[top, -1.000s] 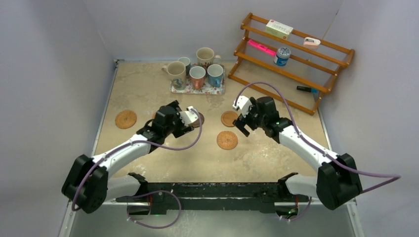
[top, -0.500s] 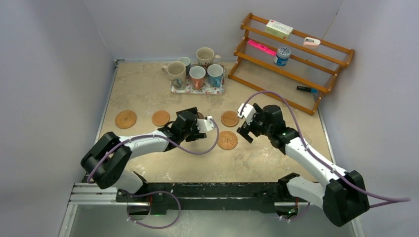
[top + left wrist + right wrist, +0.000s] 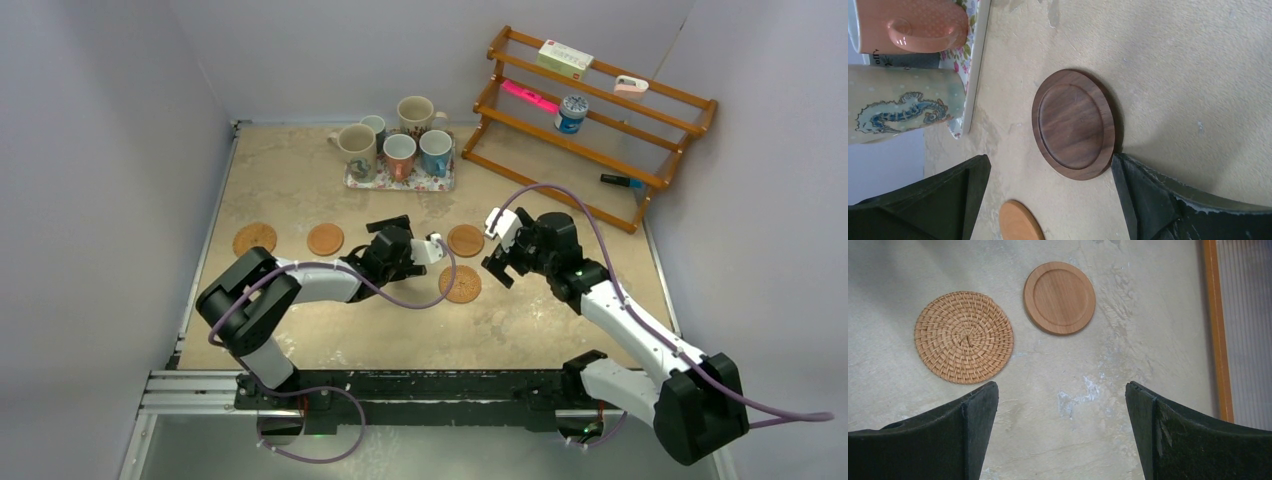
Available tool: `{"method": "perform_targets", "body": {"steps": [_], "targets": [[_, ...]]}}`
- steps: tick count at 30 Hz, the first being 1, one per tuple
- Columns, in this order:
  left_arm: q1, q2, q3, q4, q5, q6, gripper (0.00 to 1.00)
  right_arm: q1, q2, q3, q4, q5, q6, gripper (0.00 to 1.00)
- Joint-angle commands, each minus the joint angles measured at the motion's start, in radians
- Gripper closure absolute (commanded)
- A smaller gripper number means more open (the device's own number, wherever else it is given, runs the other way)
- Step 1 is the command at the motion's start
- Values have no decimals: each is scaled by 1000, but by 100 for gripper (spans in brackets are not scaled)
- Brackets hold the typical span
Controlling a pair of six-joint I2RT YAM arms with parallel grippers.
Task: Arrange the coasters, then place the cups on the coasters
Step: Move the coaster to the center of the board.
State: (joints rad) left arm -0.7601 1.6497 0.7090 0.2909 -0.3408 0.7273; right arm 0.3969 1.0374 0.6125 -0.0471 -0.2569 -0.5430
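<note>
1. We see the dark coaster [image 3: 1073, 124] flat on the table [image 3: 1173, 75], just ahead of our left gripper [image 3: 1048, 167], whose jaws are spread.
2. Four tan coasters [image 3: 325, 239] lie nearby, and the cups [image 3: 400, 152] stand on the tray [image 3: 440, 184].
3. Our right gripper [image 3: 1060, 390] hovers near two of them, jaws spread and empty.

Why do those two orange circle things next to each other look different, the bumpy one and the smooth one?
The bumpy coaster is woven from straw in a spiral, while the smooth coaster is plain wood with a raised rim. The bumpy coaster looks wider than the smooth coaster. The bumpy coaster's edge is a little wobbly, and the smooth coaster's edge is a neat circle. Both are round and orange-tan, and both lie flat on the table, apart, with nothing on them.
</note>
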Motion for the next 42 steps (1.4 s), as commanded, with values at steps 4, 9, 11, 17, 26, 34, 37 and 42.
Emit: {"method": "perform_targets", "body": {"steps": [4,9,11,17,26,34,37,42], "targets": [[-4,35,18,17,-29,11,0,-9,-25,-10,26,-30,-7,1],[-5,30,28,17,-24,11,0,-9,-27,-7,20,-32,-7,1],[-7,2,34,-11,2,2,0,-9,-25,-2,14,-39,-11,1],[-4,-235,82,-176,121,-45,0,-6,38,37,-15,-81,-58,1],[78,-645,35,-383,77,-135,0,56,193,118,20,-36,-76,1],[239,-1007,-182,-443,88,-179,0,136,330,153,153,54,-84,1],[239,-1083,-247,-441,89,-201,0,166,380,150,200,85,-87,1],[240,-1065,-260,-440,97,-231,0,215,438,126,299,161,-83,1]]}}
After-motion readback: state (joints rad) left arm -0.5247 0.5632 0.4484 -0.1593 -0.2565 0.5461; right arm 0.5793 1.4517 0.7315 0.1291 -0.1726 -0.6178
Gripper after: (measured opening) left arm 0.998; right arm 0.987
